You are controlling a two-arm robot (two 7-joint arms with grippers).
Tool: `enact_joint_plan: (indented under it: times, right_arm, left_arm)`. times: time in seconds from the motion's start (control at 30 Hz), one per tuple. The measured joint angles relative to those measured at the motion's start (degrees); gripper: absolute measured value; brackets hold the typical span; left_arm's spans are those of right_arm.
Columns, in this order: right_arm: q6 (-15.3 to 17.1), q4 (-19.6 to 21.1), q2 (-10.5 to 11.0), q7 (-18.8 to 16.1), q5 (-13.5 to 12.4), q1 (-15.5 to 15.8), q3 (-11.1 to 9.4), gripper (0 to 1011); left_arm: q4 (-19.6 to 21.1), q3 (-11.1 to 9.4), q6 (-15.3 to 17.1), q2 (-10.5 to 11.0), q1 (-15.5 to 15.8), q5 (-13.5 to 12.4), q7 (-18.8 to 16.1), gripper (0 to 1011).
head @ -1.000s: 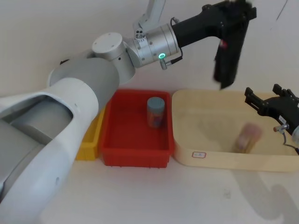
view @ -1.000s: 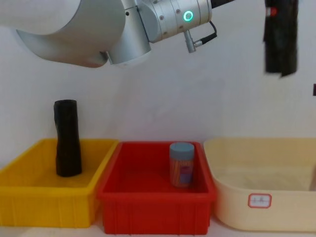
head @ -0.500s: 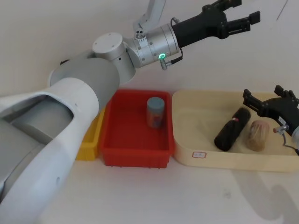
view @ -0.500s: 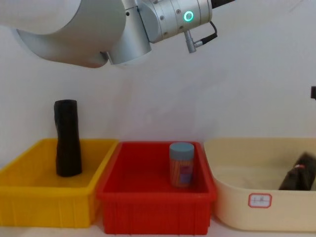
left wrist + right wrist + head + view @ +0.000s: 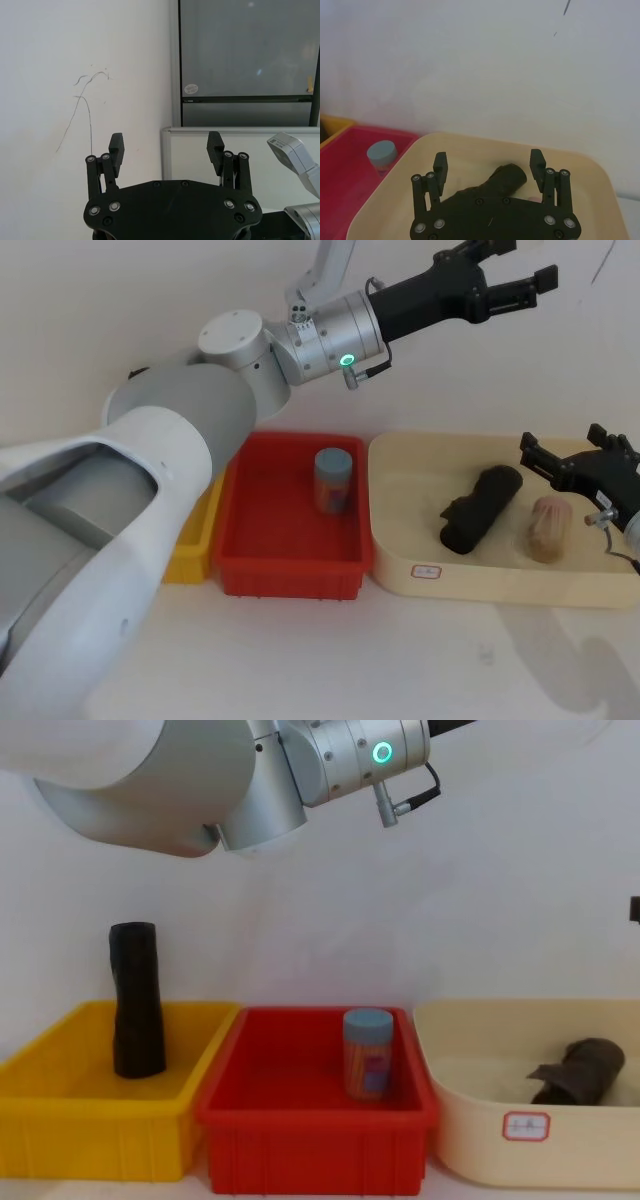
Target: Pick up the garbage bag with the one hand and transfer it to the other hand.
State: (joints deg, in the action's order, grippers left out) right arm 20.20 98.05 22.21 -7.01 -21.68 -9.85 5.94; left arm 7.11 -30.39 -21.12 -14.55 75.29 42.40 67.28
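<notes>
The garbage bag [image 5: 480, 508] lies on its side in the cream tub [image 5: 400, 540], its long way slanting; the other hand [image 5: 572, 456], fingers spread and holding nothing, sits just beside its far end and is nearer; the one hand [image 5: 515, 270], spread wide too, hangs high above.
</notes>
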Motion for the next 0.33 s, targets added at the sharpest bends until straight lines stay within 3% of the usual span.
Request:
enact_joint_plan:
  times: [0.33]
  right_arm:
    - [0.0, 0.0, 0.0, 0.0, 0.01, 0.0, 0.0, 1001]
  left_arm:
    - [-0.01, 0.0, 0.0, 0.0, 0.0, -0.01, 0.0, 1001]
